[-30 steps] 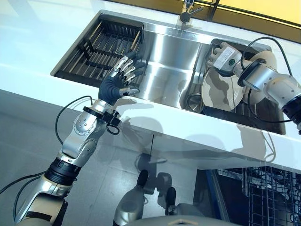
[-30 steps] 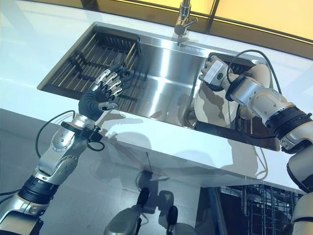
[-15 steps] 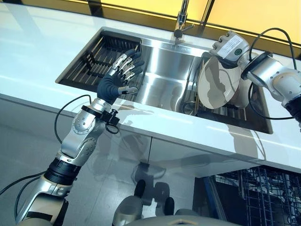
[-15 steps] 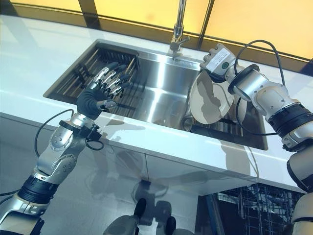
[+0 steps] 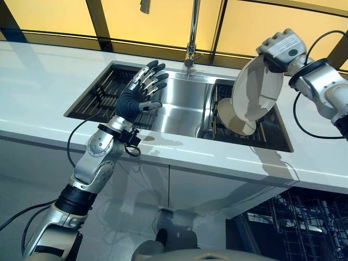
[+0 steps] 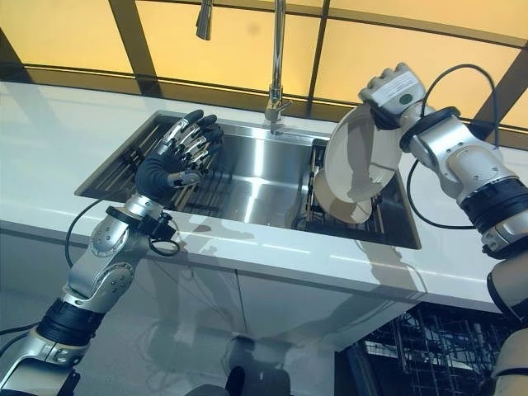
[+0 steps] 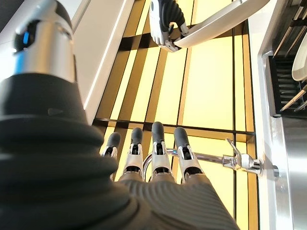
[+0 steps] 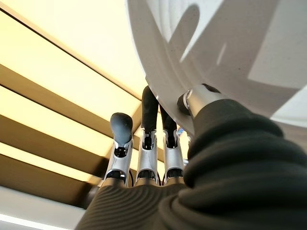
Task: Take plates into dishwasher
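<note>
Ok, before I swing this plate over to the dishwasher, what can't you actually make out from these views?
- Dishwasher rack: cut off by the eye views' bottom edge; free slots unknown.
- Second plate in the sink rack: upper part hidden behind the held plate.
- Right hand: in its wrist view, fingertips vanish behind the plate's rim.

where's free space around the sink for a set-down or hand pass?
Free: the middle basin between the left rack and right rack; the white counter left of the sink. Crowded: the right rack, holding a plate, with the right hand holding another plate above it.
</note>
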Motion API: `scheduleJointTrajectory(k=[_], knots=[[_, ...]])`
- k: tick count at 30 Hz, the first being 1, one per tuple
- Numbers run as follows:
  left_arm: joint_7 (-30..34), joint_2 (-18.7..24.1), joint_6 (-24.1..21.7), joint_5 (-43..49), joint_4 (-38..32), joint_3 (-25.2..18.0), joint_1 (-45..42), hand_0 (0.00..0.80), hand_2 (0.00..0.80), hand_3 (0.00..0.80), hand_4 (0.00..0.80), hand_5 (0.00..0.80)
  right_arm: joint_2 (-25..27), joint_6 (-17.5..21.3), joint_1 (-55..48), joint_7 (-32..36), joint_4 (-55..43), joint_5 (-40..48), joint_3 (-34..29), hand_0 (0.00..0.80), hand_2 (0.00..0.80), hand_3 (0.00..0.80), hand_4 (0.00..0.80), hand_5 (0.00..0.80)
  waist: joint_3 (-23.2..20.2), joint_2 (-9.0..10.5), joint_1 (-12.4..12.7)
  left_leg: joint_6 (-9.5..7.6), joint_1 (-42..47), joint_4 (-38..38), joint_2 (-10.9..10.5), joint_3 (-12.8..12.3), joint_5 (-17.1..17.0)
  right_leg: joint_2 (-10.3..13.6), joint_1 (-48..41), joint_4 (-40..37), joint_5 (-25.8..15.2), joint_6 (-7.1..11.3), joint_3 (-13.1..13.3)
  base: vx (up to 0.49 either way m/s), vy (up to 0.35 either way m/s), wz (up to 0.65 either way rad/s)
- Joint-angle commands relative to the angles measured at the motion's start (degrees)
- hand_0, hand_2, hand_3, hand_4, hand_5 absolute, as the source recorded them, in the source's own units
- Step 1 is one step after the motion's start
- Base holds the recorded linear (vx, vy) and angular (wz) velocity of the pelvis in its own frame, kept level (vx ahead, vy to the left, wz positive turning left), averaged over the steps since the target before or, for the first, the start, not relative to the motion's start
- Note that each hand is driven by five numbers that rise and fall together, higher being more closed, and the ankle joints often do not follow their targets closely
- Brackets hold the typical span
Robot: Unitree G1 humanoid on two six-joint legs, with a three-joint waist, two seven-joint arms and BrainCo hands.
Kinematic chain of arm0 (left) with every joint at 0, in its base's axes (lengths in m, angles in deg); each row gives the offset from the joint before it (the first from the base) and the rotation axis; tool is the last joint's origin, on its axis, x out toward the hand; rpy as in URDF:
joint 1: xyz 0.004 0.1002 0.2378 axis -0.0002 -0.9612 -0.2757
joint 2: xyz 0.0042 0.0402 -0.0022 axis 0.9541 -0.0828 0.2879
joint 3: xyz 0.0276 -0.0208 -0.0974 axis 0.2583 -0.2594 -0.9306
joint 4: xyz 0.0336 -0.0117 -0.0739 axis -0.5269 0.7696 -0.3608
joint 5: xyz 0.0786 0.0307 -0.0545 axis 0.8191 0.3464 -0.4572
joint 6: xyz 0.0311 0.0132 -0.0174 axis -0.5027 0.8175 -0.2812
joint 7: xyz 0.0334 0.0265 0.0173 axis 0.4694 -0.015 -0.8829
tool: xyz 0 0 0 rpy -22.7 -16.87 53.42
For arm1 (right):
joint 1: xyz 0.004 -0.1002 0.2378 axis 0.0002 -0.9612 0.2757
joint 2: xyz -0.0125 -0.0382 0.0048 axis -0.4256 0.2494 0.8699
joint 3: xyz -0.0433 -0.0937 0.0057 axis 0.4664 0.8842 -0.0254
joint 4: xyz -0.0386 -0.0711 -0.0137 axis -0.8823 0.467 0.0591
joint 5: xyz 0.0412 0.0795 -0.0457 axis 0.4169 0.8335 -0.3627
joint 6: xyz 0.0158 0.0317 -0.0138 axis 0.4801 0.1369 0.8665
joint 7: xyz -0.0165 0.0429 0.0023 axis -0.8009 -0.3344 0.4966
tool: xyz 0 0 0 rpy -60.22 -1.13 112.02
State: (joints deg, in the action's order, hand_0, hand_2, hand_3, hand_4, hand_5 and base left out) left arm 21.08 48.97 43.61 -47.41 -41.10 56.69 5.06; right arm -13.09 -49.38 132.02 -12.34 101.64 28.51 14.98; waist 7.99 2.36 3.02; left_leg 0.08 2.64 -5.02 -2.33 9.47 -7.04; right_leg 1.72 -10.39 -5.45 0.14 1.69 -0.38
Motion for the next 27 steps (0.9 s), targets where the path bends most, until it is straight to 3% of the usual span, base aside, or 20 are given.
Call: scheduleJointTrajectory(k=[1, 14, 18, 27], knots=[[-0.3, -1.2, -1.3, -1.1, 0.7, -0.8, 0.1, 0.000, 0.000, 0.000, 0.000, 0.000, 5.1, -5.4, 4.6, -0.4, 3.3, 4.6, -0.9, 0.800, 0.800, 0.800, 0.800, 0.800, -6.1, 1.64, -0.2, -1.93, 5.9, 0.0, -1.0, -2.5, 9.8, -1.9, 1.7, 0.5, -0.2, 1.20, 0.2, -0.022, 0.041, -0.08], [-1.5, -2.6, 0.1, -2.1, 1.7, 0.3, 4.5, 0.000, 0.000, 0.000, 0.000, 0.000, 11.1, -12.7, 0.9, 10.0, 5.0, 18.5, -7.3, 0.800, 0.800, 0.800, 0.800, 0.800, -6.9, 1.85, -5.4, -2.25, 7.3, 0.0, -0.1, -7.9, 11.0, -2.4, 2.0, 0.5, -1.8, 1.71, 4.7, -0.015, 0.040, -0.24], [-2.6, -2.9, 0.9, -1.8, 1.6, -0.2, 5.8, 0.000, 0.000, 0.000, 0.000, 0.000, 12.4, -16.0, -8.7, 13.4, 3.1, 23.1, -16.7, 0.800, 0.800, 0.800, 0.800, 0.800, -6.7, 1.70, -7.9, -2.45, 7.7, 0.0, 0.4, -10.2, 11.4, -2.7, 2.4, 0.5, -2.1, 1.87, 6.5, -0.010, 0.039, -0.25], [-5.4, -4.6, 2.1, 1.1, 1.0, -1.3, 8.2, 0.000, 0.000, 0.000, 0.000, 0.000, 13.9, -18.3, -26.0, 18.3, 0.1, 24.3, -33.4, 0.800, 0.800, 0.800, 0.800, 0.800, -6.0, 1.38, -13.1, -2.90, 9.3, 0.0, 1.3, -14.8, 12.6, -3.6, 2.7, 0.5, -2.8, 2.40, 11.0, -0.008, 0.030, -0.32]])
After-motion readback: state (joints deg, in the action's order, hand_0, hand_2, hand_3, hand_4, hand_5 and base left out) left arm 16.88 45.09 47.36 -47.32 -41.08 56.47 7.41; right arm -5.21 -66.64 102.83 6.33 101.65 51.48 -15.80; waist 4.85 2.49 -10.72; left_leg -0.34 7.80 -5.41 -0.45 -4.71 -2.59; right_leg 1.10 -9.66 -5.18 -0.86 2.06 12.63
